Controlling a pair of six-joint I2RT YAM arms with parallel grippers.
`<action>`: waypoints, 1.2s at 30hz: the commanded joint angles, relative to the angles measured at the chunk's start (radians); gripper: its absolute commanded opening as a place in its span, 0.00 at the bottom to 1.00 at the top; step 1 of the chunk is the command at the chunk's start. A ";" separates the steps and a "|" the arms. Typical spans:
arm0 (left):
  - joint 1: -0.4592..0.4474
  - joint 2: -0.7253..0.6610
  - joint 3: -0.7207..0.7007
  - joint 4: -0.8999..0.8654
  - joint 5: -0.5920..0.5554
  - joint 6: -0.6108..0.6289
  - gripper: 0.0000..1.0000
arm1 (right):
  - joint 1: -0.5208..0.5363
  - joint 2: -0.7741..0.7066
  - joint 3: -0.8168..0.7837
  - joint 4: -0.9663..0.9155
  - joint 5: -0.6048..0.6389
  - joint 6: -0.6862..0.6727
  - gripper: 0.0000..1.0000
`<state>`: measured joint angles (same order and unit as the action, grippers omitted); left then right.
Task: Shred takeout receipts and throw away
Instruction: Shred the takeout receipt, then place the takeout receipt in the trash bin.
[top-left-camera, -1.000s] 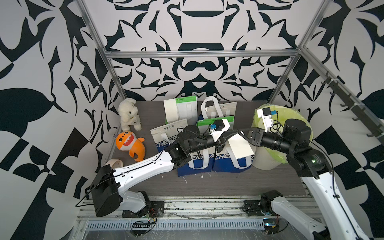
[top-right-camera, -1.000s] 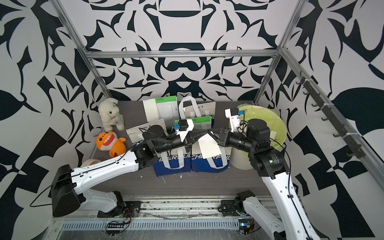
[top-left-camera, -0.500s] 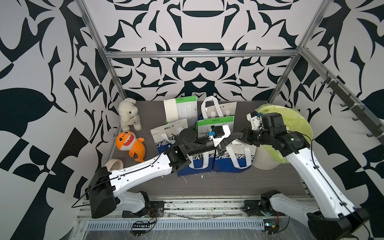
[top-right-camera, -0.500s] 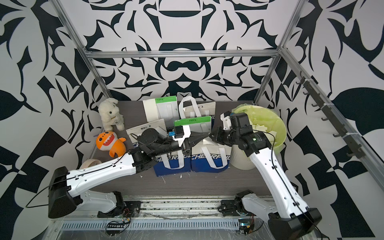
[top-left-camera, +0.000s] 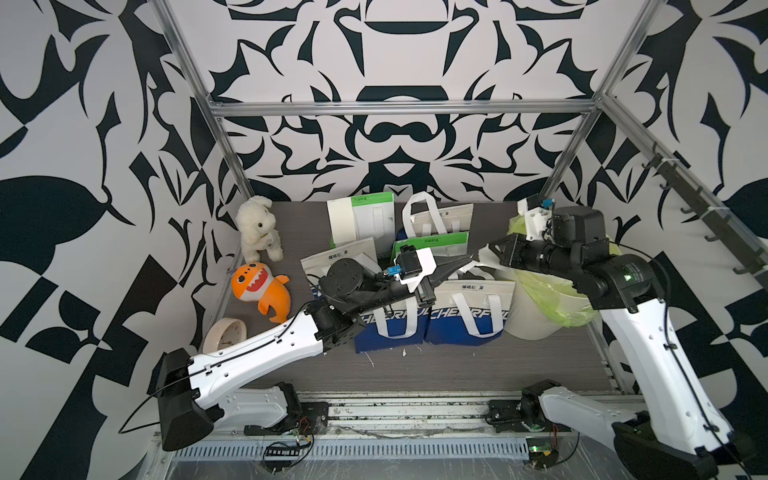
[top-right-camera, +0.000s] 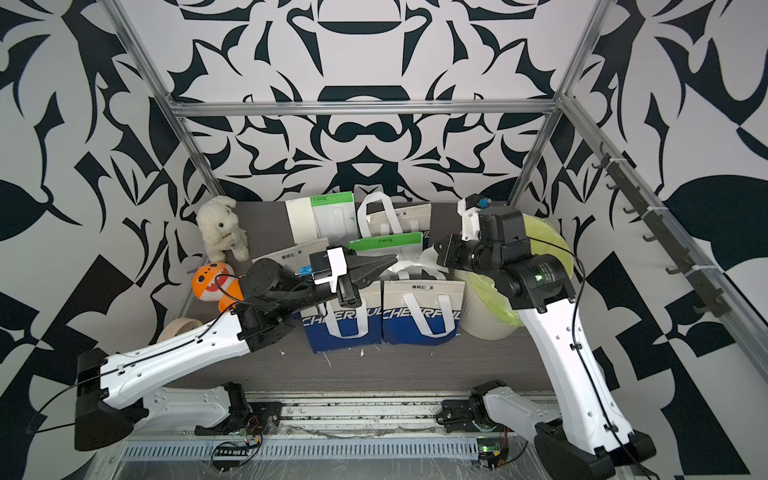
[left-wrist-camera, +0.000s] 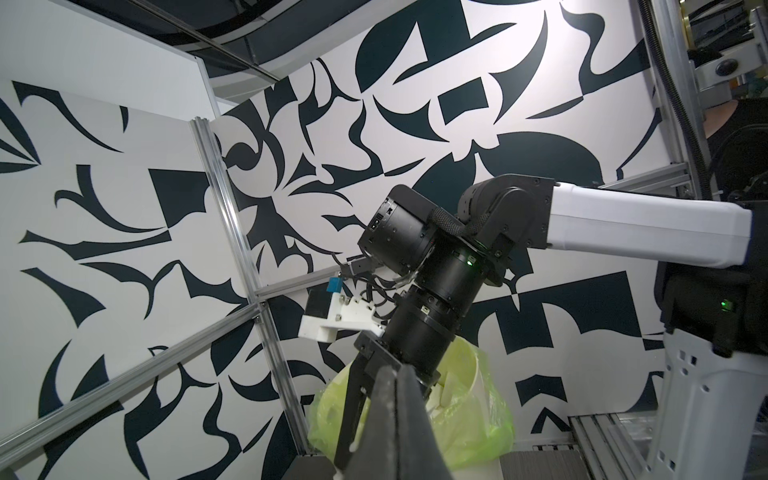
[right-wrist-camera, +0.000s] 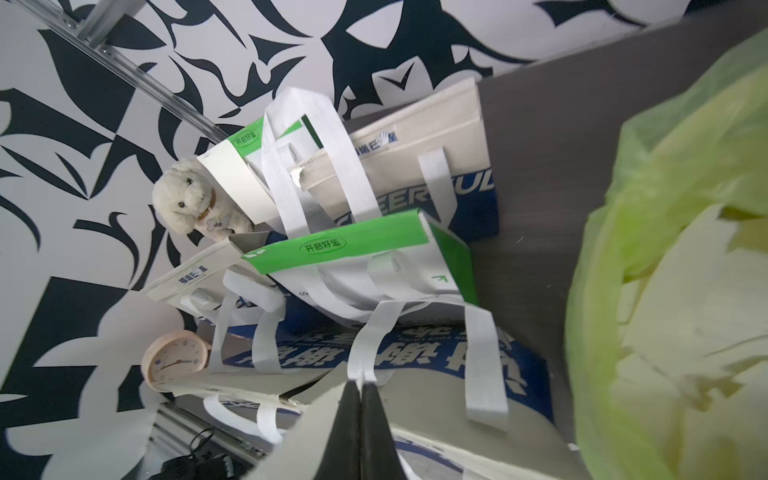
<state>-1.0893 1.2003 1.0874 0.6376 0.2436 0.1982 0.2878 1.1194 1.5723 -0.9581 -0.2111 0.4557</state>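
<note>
Both grippers meet tip to tip above the tote bags in both top views. My left gripper (top-left-camera: 467, 260) (left-wrist-camera: 395, 372) is shut, and a thin pale edge of paper shows between its pads. Facing it, my right gripper (top-left-camera: 489, 249) (right-wrist-camera: 360, 384) is shut on a crumpled cream takeout receipt (top-left-camera: 484, 258) (right-wrist-camera: 297, 440) with a torn edge. That paper spans the small gap between the two tips (top-right-camera: 411, 266). Another takeout receipt (top-left-camera: 341, 220) lies flat on the rear green-topped bag. Torn cream pieces (right-wrist-camera: 685, 332) lie inside the bin.
A white bin with a yellow-green liner (top-left-camera: 544, 309) (left-wrist-camera: 478, 415) stands right of the bags, under my right arm. Blue and cream tote bags (top-left-camera: 469, 316) fill the middle. A plush dog (top-left-camera: 257, 226), an orange shark toy (top-left-camera: 259, 286) and a clock (top-left-camera: 224, 336) sit at the left. Paper scraps (top-left-camera: 403, 353) dot the front.
My right arm has swung back toward the bin. The receipt that hung down as a flat sheet is now bunched between the two tips. My left gripper has lifted slightly.
</note>
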 joint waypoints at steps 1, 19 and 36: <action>0.000 -0.036 -0.001 -0.032 -0.016 0.028 0.00 | -0.021 0.033 0.085 -0.025 0.123 -0.115 0.00; 0.101 0.411 0.525 -0.255 0.151 -0.111 0.00 | -0.179 -0.126 -0.055 0.118 0.560 -0.382 0.00; 0.091 0.898 1.000 -0.400 0.208 -0.349 0.00 | -0.275 -0.046 -0.035 -0.098 0.599 -0.316 1.00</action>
<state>-0.9909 2.0720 2.0548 0.2695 0.4347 -0.1127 0.0280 1.0515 1.4555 -0.9447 0.3634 0.0711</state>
